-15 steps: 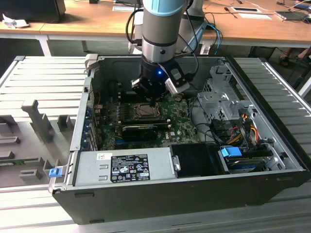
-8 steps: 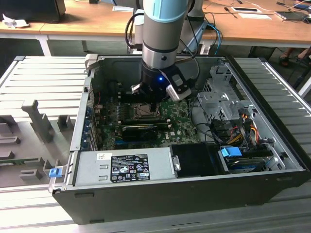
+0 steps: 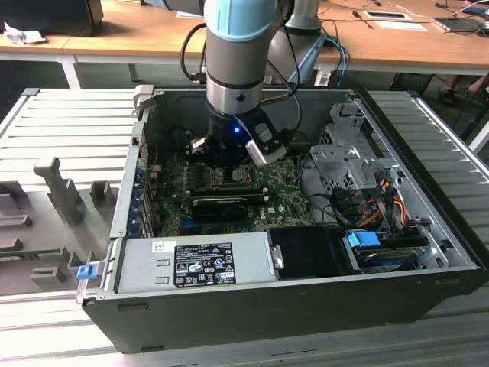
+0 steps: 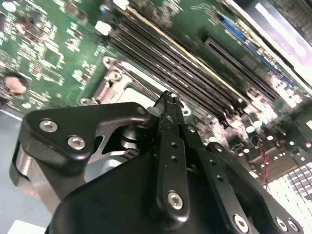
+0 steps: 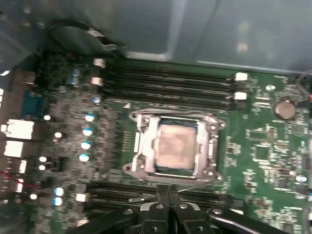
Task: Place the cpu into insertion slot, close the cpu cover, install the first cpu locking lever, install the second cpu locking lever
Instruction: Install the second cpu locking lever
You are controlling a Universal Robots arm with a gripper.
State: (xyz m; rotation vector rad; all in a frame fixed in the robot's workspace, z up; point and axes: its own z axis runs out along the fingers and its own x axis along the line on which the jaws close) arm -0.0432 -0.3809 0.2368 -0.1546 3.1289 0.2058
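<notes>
The cpu (image 5: 175, 148) lies flat in the insertion slot (image 5: 130, 168) on the green board, its silver-grey top showing through the cut-out of the cpu cover (image 5: 146, 146), which lies down over it. A thin wire lever (image 5: 200, 183) runs along the socket edge nearest the fingers. My gripper (image 5: 168, 192) hovers just beside that edge with its two black fingers pressed together, shut, and nothing visible between them. In the second wrist view the fingertips (image 4: 168, 100) sit by the socket's metal frame (image 4: 114, 80). In the exterior view the gripper (image 3: 229, 164) hangs low over the socket (image 3: 233, 178) inside the case.
Long black memory slots (image 5: 165, 83) run along one side of the socket and more memory slots (image 5: 112, 197) along the other. The case holds a power supply (image 3: 195, 264), a drive cage (image 3: 348, 157) and cables (image 3: 382, 199). A grey fixture tray (image 3: 53, 191) lies at the exterior view's left.
</notes>
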